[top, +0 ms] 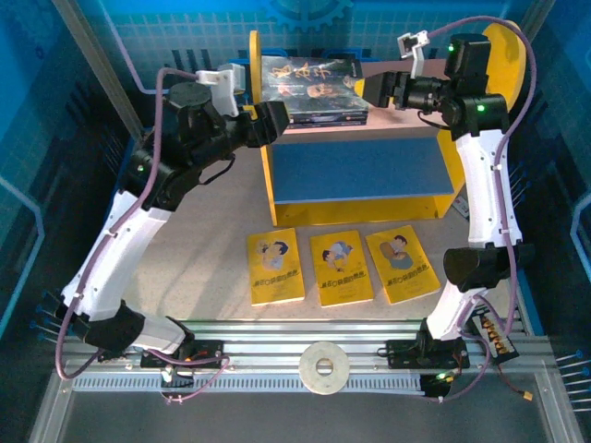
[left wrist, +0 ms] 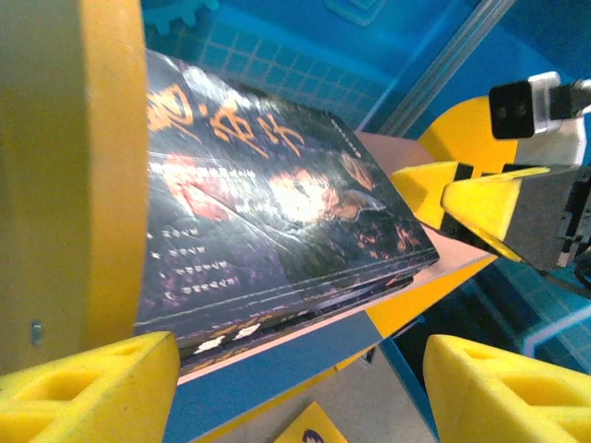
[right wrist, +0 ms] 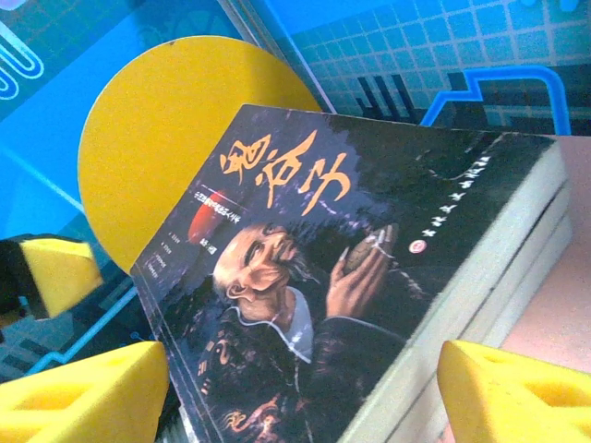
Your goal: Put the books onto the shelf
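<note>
A stack of dark books [top: 309,88] lies flat on the pale pink upper board of the shelf [top: 397,129]. In the left wrist view its glossy cover [left wrist: 268,203] carries orange characters; the right wrist view shows the top cover [right wrist: 314,277] with an old man's portrait. My left gripper [top: 274,120] is open at the stack's left end, beside the yellow side panel [left wrist: 74,185]. My right gripper [top: 371,89] is open at the stack's right end, its fingers [right wrist: 517,397] spread either side of a book corner. Three thin yellow books [top: 341,268] lie in a row on the table before the shelf.
The shelf's blue lower board [top: 360,171] is bare. The round-topped yellow panel [right wrist: 157,120] rises at the stack's left end. A white ring [top: 324,367] rests on the metal rail at the near edge. Blue cage walls close in on the left, right and back.
</note>
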Controlling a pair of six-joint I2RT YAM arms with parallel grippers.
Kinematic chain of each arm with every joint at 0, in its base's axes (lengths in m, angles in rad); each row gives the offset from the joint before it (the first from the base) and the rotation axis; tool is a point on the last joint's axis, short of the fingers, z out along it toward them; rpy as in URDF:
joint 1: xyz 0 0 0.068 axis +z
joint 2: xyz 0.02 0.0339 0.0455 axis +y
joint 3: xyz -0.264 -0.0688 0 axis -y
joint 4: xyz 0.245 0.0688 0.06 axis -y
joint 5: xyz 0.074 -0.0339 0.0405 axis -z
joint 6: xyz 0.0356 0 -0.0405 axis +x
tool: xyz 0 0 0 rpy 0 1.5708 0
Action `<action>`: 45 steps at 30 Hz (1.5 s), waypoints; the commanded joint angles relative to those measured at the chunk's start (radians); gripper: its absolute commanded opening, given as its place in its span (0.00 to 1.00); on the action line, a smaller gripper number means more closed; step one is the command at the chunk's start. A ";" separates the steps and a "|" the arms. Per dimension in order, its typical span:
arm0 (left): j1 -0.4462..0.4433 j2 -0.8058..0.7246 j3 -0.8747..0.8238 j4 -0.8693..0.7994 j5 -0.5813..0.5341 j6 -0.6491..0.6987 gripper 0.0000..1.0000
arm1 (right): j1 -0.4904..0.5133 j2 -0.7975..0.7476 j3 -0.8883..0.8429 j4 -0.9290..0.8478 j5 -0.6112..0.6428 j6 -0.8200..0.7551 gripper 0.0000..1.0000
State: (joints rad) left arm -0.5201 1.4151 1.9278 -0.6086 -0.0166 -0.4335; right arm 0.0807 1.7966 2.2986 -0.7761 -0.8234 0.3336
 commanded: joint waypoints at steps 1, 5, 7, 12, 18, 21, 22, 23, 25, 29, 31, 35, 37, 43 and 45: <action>0.015 -0.055 0.036 -0.034 -0.054 0.051 0.72 | -0.019 0.003 0.029 0.003 -0.022 0.004 0.78; 0.024 -0.096 0.008 -0.046 -0.080 0.063 0.73 | -0.019 0.009 0.028 -0.004 -0.022 0.001 0.79; 0.025 -0.116 -0.010 -0.050 -0.090 0.063 0.73 | -0.020 0.014 0.028 -0.006 -0.025 0.002 0.79; 0.030 -0.149 -0.049 -0.054 -0.100 0.059 0.73 | -0.018 0.030 0.029 -0.014 -0.030 -0.001 0.79; 0.031 -0.158 -0.070 -0.044 -0.097 0.052 0.73 | -0.002 0.044 0.037 -0.018 -0.041 -0.004 0.79; 0.031 -0.159 -0.075 -0.040 -0.095 0.049 0.73 | 0.011 0.056 0.061 -0.036 -0.041 -0.011 0.79; 0.031 -0.159 -0.077 -0.039 -0.095 0.048 0.73 | 0.015 0.063 0.069 -0.042 -0.039 -0.016 0.79; 0.031 -0.160 -0.079 -0.038 -0.094 0.048 0.73 | 0.019 0.066 0.075 -0.047 -0.037 -0.017 0.79; 0.032 -0.162 -0.080 -0.039 -0.094 0.049 0.73 | 0.027 0.073 0.084 -0.052 -0.036 -0.019 0.79; 0.032 -0.169 -0.084 -0.038 -0.094 0.050 0.73 | 0.040 0.082 0.097 -0.058 -0.035 -0.019 0.79; 0.032 -0.173 -0.087 -0.036 -0.094 0.049 0.73 | 0.044 0.084 0.106 -0.063 -0.037 -0.022 0.79; 0.032 -0.177 -0.091 -0.037 -0.094 0.051 0.73 | 0.043 0.084 0.123 -0.078 -0.023 -0.029 0.79; 0.032 -0.179 -0.093 -0.038 -0.094 0.052 0.74 | 0.035 0.083 0.127 -0.080 -0.016 -0.026 0.79; 0.032 -0.194 -0.100 -0.053 -0.103 0.068 0.74 | -0.011 0.057 0.131 -0.077 -0.007 -0.013 0.79; 0.033 -0.207 -0.110 -0.063 -0.120 0.075 0.74 | -0.037 0.036 0.130 -0.082 -0.011 -0.017 0.79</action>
State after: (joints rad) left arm -0.4992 1.2465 1.8332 -0.6571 -0.1020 -0.3882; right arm 0.0795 1.8683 2.3978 -0.8387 -0.8268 0.3210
